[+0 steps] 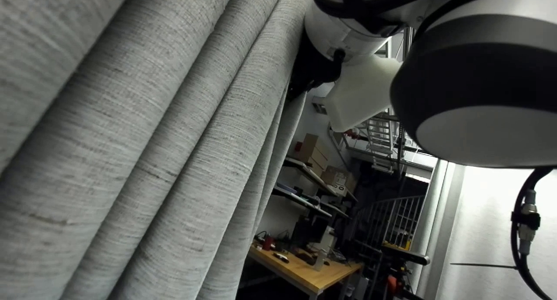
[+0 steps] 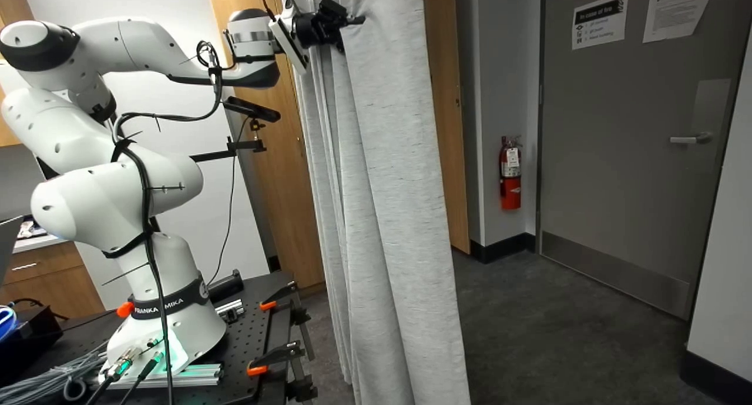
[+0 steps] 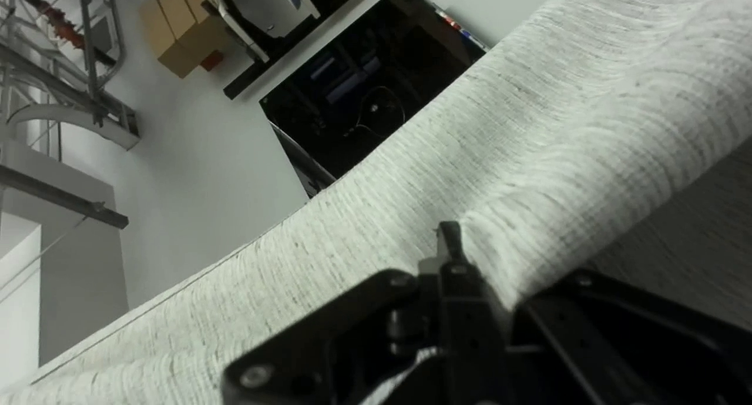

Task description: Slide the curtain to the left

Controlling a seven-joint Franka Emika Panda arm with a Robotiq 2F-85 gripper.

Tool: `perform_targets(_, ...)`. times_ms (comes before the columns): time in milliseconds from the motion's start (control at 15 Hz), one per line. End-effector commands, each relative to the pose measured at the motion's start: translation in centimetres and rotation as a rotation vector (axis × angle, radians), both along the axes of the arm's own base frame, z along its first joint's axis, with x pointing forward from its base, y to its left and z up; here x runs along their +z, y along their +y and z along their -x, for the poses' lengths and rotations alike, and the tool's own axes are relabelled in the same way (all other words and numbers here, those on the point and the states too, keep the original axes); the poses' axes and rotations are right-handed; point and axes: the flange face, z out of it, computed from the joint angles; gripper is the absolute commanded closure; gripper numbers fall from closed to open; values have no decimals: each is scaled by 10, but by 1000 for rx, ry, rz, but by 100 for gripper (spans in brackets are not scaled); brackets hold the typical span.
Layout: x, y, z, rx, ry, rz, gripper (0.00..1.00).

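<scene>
Curtain (image 2: pixel 393 187): hanging pleated beside the arm (image 2: pixel 138 49).
Claw (image 3: pixel 496 287): nearly closed, pinching one fold (image 3: pixel 534 240).
Fold: gripped, I'd guess, so the whole curtain follows a sideways pull.

The curtain (image 2: pixel 399 158) looks matt, rough-woven cloth, the arm (image 2: pixel 111 199) smooth plastic, the far panel (image 2: pixel 288 176) wood, the signs (image 2: pixel 600 22) at right paper, the handle (image 2: pixel 691 139) metal.

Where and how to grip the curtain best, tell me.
Probably by the narrow raised fold of the curtain, coming from the side of the robot arm, the gripper astride it. In the wrist view that ridge stands proud and sits pinched, while the cloth toward the edge spreads flatter.
</scene>
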Motion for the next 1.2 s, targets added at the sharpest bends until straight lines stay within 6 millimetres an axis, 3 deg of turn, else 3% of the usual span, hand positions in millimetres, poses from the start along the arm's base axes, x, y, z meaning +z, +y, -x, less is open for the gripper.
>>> perform_targets(0,-69,30,11,44,137,78,100)
perform_targets(600,-82,36,11,103,108,146,100)
perform_targets(1133,-100,9,6,105,17,122,100)
